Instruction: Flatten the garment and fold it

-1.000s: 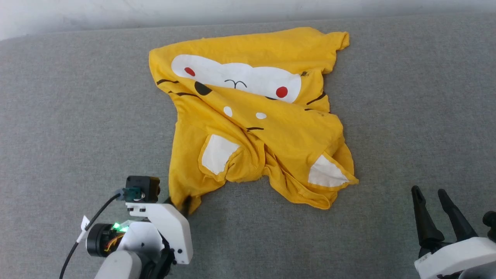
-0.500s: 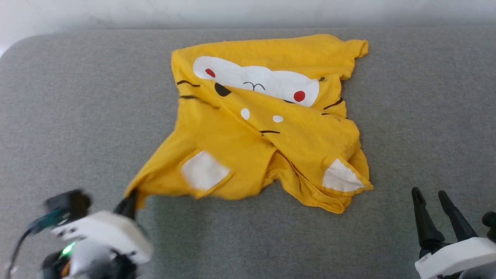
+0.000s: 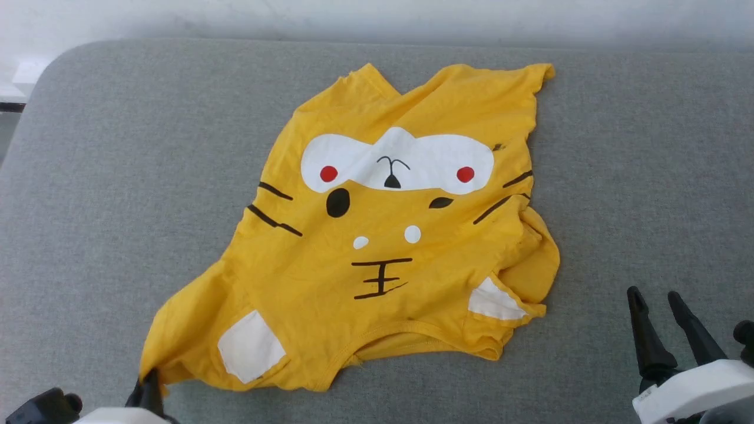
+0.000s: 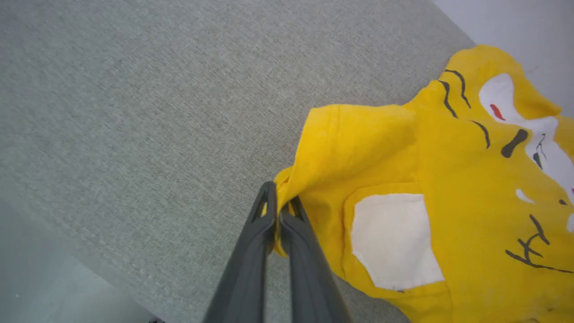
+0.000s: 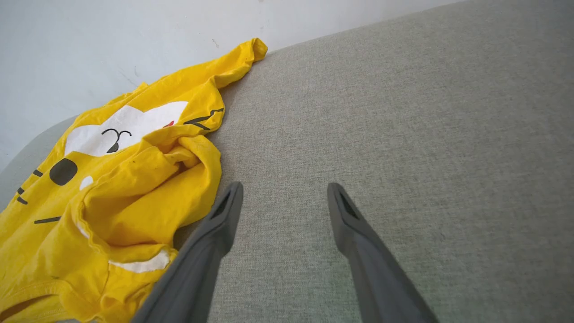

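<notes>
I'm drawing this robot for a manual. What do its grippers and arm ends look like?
The left gripper and the right gripper each have two long, dark grey fingers that taper to narrow tips, with a shallow recess near each tip. The right gripper's fingers rise from a white, boxy housing, with a rounded black knob beside it.

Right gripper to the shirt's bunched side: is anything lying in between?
No. In the head view, the stretch between the open right gripper and the garment on its crumpled side is bare grey fabric surface, with nothing on it.
</notes>
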Robot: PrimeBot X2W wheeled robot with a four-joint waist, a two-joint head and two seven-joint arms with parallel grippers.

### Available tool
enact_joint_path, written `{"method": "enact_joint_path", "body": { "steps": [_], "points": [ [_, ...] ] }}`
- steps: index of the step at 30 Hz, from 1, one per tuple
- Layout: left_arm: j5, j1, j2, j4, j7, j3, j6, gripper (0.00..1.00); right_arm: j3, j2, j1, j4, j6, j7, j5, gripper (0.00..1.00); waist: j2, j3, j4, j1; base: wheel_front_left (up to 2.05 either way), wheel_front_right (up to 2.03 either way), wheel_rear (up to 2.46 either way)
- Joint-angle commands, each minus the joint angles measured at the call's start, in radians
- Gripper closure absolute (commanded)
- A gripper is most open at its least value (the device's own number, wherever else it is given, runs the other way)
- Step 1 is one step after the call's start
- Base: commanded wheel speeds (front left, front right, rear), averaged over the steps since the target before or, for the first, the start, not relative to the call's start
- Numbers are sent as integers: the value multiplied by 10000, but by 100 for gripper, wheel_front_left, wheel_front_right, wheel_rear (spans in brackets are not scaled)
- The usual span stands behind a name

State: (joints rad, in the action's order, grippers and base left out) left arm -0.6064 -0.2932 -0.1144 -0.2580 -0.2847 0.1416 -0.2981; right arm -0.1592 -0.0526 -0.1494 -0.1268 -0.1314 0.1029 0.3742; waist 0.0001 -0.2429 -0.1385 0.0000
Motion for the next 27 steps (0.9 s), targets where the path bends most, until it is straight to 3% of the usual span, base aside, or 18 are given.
{"method": "enact_joint_path", "body": {
  "steps": [1, 5, 9, 12, 15, 20, 27],
  "points": [
    [-175, 275, 102, 52, 165, -52, 123, 0, -10, 24, 0, -52, 7, 15, -65, 0, -1, 39, -37, 0, 0, 0, 0],
    [-533, 598, 225, -58, 666, -205, 663, 0, 31, 24, -28, -63, 7, 81, -84, 0, -1, 130, 5, 0, 0, 0, 0],
    [-933, 788, 330, -1010, 1352, -110, 1135, 0, -32, 24, -98, -69, 7, 110, -85, 0, -1, 232, 103, 0, 0, 0, 0],
    [-407, 948, 160, -1802, 2229, -163, 1575, 0, -44, 24, -134, -63, 7, 110, -71, 0, -1, 273, 172, 0, 0, 0, 0],
    [798, 1229, -61, -2136, 3368, -464, 1859, 0, -1, 24, -153, -43, 7, 95, -50, 0, -1, 295, 237, 0, 0, 0, 0],
    [2762, 1568, -17, -1409, 4824, -1558, 1881, 0, 91, 24, -159, 31, 7, 61, -9, 0, -1, 354, 331, 0, 0, 0, 0],
    [3125, 1787, 365, 100, 5303, -2476, 1837, 0, 237, 24, 388, -525, 7, 350, -495, 0, -1, 306, 229, 0, 0, 0, 0]
  ]
}}
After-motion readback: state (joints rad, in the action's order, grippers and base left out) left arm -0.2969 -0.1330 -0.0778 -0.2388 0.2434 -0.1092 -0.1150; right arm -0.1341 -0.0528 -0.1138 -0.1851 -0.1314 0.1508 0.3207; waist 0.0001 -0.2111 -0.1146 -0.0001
